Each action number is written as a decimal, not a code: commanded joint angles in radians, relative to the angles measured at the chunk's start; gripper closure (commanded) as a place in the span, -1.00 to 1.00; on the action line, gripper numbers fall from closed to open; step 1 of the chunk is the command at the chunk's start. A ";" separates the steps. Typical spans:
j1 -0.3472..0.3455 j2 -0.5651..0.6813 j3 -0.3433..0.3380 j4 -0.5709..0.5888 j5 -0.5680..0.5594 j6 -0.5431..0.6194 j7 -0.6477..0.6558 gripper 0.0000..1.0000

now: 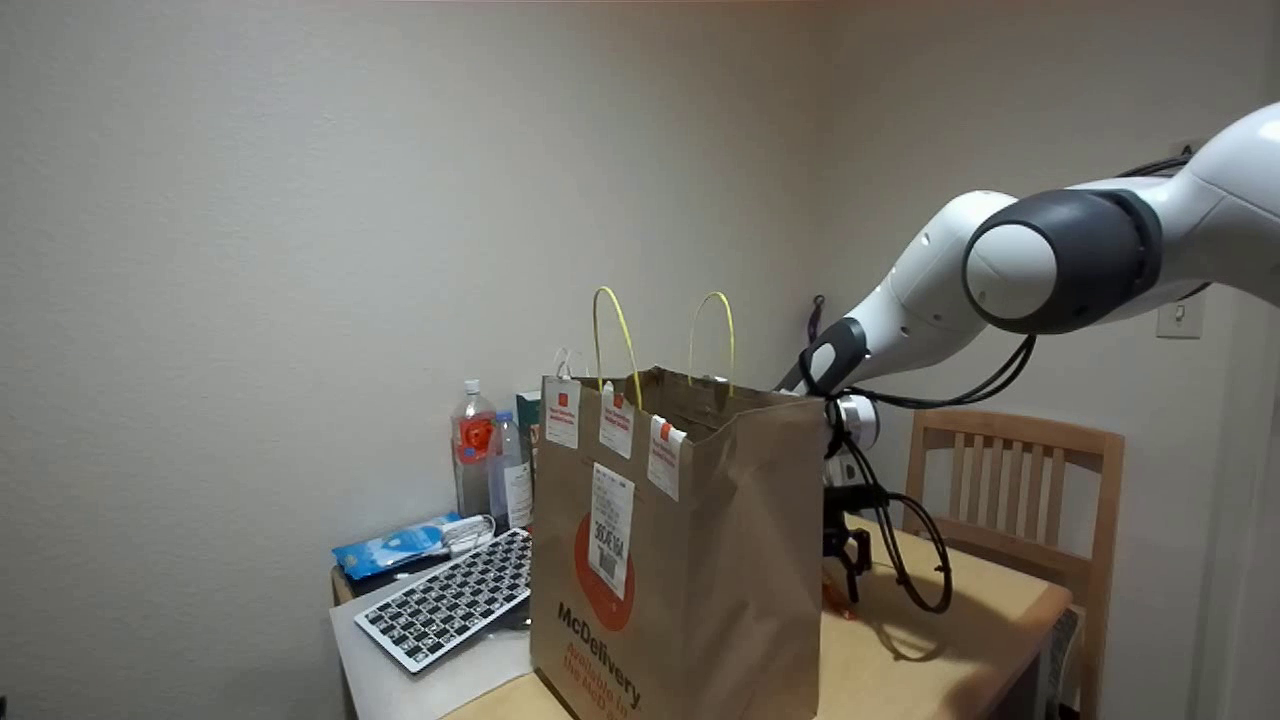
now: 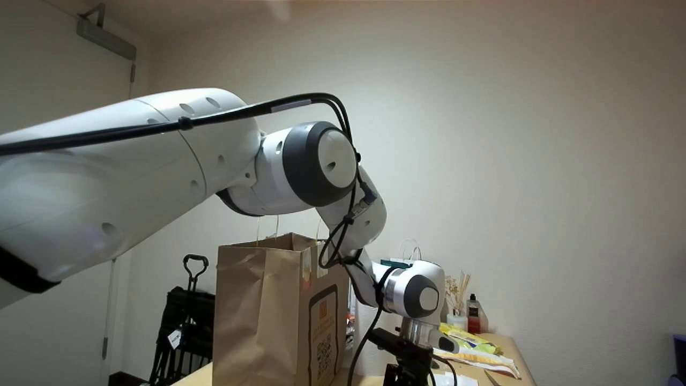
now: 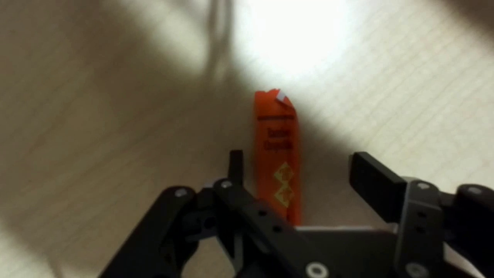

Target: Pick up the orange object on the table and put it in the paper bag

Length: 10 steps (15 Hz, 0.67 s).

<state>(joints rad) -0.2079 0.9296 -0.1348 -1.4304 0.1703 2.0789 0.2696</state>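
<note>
The orange object [image 3: 277, 158] is a flat reddish-orange packet with dark print and yellow diamonds. It lies on the light wooden table [image 3: 417, 116] in the wrist view. My gripper [image 3: 296, 166] is open, with one finger on each side of it. The packet is closer to the left finger, and its lower end is hidden behind the gripper. In an exterior view, the gripper [image 1: 850, 570] points down behind the paper bag, with the orange object [image 1: 838, 600] partly showing below it. The brown paper bag [image 1: 755, 560] stands upright, open at the top; it also shows in an exterior view [image 2: 260, 311].
A keyboard [image 1: 450, 600] on a white surface, bottles [image 1: 473, 450] and a blue packet [image 1: 395, 545] lie beyond the bag. A wooden chair [image 1: 1020, 430] stands behind the table. A cloth [image 2: 477, 359] and a yellow packet [image 2: 471, 339] lie near the arm. Cables hang beside the gripper.
</note>
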 commanded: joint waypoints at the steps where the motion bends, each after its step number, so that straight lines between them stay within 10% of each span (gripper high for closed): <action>1: -0.021 0.023 0.013 0.033 0.016 -0.025 -0.032 0.15; 7: -0.029 0.019 0.025 0.042 0.027 -0.030 -0.045 0.94; 10: -0.035 0.018 0.032 0.042 0.033 -0.030 -0.052 1.00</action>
<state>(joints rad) -0.2174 0.9318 -0.1185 -1.4005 0.1790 2.0611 0.2642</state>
